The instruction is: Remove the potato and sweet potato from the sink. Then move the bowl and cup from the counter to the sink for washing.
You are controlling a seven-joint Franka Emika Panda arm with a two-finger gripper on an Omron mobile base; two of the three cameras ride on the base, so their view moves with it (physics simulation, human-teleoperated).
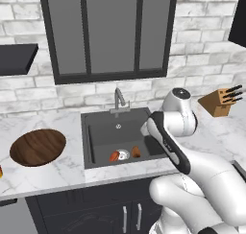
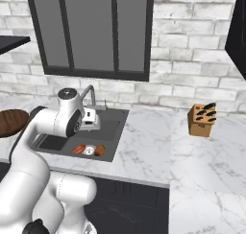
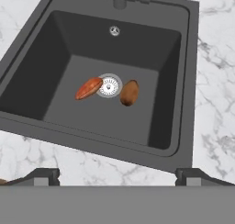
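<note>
In the square dark grey matte sink (image 3: 34, 87), the glossy reddish-orange elongated sweet potato (image 3: 89, 88) lies slanted left of the round silver drain (image 3: 109, 86); the dull brown oval potato (image 3: 129, 92) lies right. The gripper (image 3: 117, 175) fingertips are spread apart, holding nothing.

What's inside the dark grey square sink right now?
In the dark grey sink lie a bright reddish-orange sweet potato and a dull brown potato, either side of the round silver drain. The arm covers part of the basin in both base views.
</note>
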